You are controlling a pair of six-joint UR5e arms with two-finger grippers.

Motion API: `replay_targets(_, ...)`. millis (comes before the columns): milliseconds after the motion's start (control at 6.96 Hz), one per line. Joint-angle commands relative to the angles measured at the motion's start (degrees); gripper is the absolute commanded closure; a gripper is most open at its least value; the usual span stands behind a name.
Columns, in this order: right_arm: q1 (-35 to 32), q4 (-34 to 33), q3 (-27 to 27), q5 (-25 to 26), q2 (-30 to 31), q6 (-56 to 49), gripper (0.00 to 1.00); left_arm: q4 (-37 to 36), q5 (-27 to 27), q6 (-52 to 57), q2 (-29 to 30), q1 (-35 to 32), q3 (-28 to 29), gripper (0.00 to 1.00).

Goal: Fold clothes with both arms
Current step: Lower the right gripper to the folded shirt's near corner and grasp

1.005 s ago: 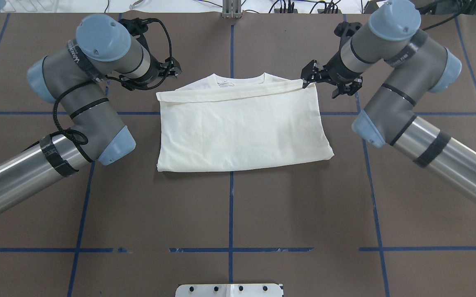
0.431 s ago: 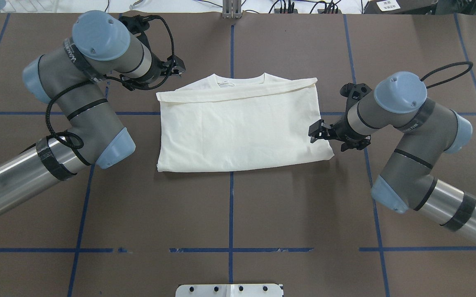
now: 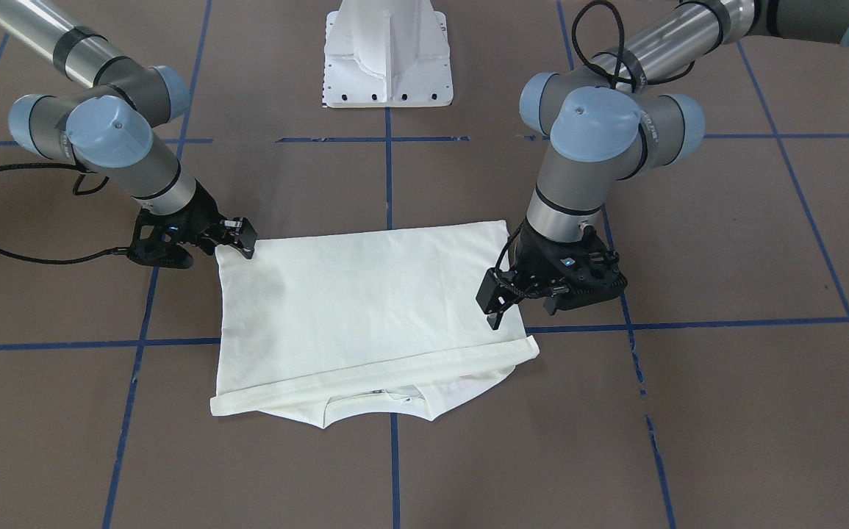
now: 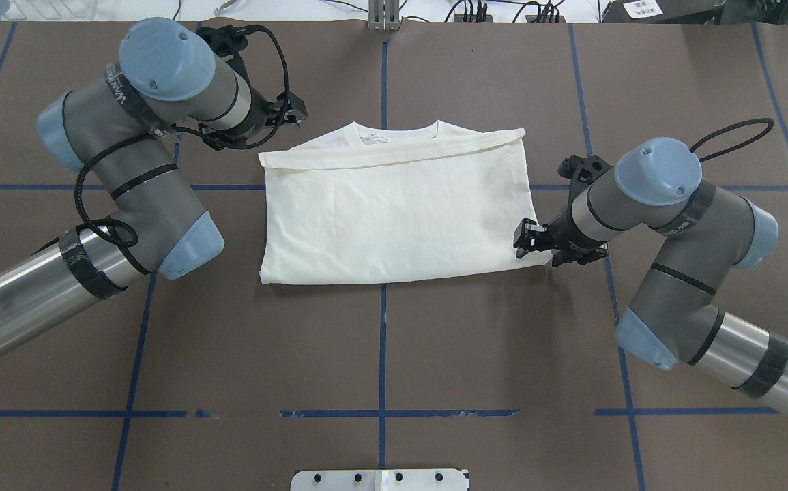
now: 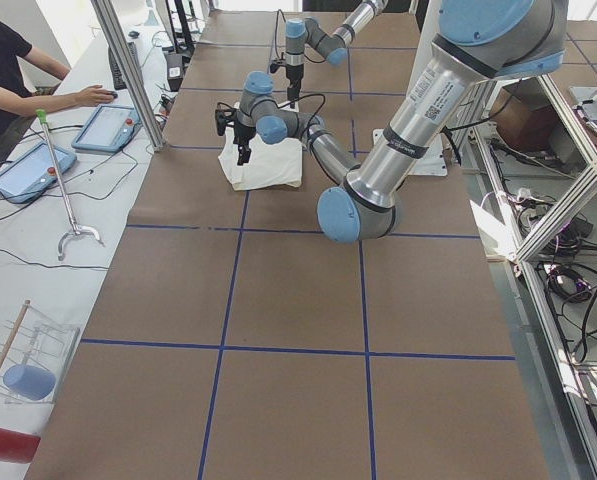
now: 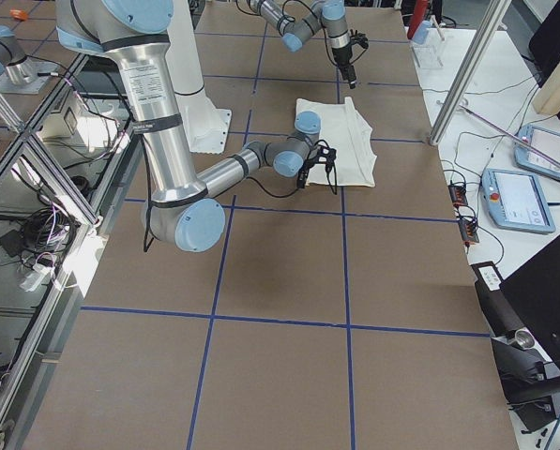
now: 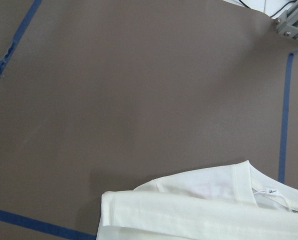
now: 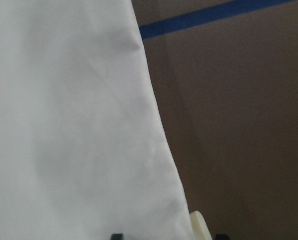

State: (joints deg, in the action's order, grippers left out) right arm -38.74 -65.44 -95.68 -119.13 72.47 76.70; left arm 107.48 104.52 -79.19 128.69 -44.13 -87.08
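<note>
Overhead exterior: folded T-shirt (image 4: 394, 218) flat on desk (image 4: 264, 354); right claw (image 4: 524, 240) apart at its near-right corner, left claw (image 4: 293, 114) apart by far-left corner.

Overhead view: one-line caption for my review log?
Right gripper at near-right corner of folded cream T-shirt; left gripper hovers beside far-left corner.

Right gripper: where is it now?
Overhead view, right side: the right gripper sits at the T-shirt's robot-side right corner, jaws open at the cloth's edge.
</note>
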Motion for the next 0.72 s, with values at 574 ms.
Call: replay_targets(574,11.79,0.05,-20.16,-2.43,16.58,0.46,1.0,0.1,0.07,-0.17,-0.19,0.53,-1.41,0.0)
